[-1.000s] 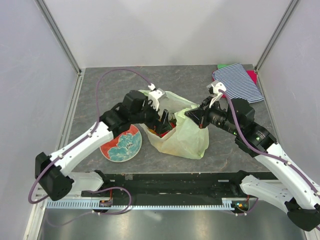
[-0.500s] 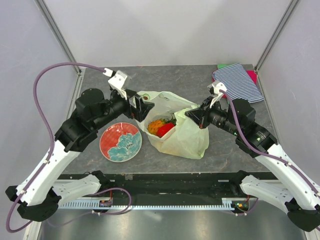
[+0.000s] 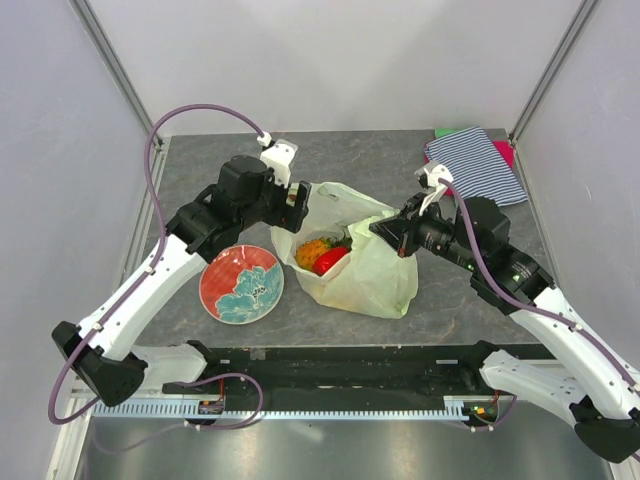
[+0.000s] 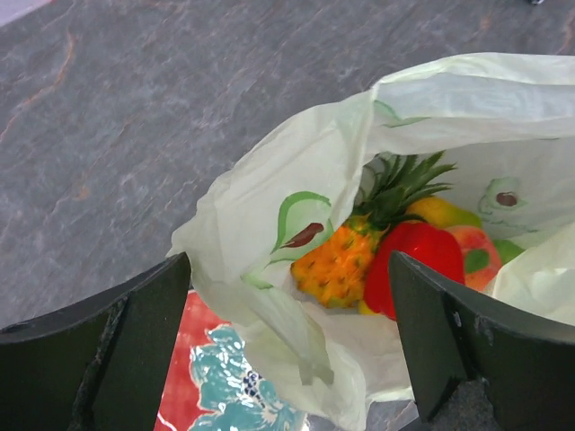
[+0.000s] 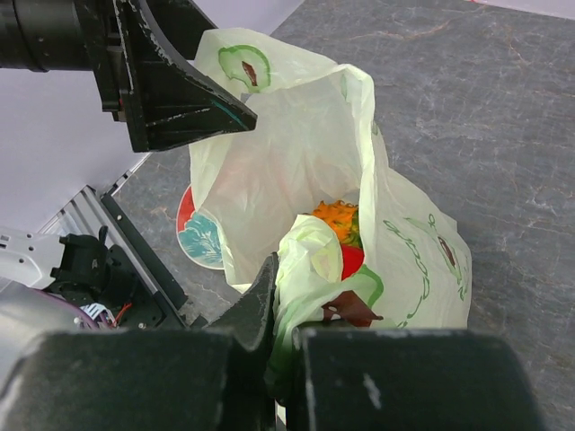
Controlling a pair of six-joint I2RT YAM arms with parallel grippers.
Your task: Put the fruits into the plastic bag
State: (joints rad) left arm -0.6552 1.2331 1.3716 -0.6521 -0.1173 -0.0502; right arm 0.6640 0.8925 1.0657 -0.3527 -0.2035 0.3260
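The plastic bag (image 3: 372,278) is being held open at its 2 o'clock rim by the right gripper (image 3: 385,232), fingers clamped on it. The fruits (image 3: 324,253) are sitting inside. The left gripper (image 3: 297,196) is being hovered at 11 o'clock, fingers apart, empty. Filling seems done; closing the left gripper on the bag's left rim is likely next.

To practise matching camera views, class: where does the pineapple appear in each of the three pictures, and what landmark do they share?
Top: pineapple at centre, in the bag.
Left wrist: pineapple right of centre, leaves up.
Right wrist: pineapple mid-frame, partly hidden.
Shared: the plate beside the bag.
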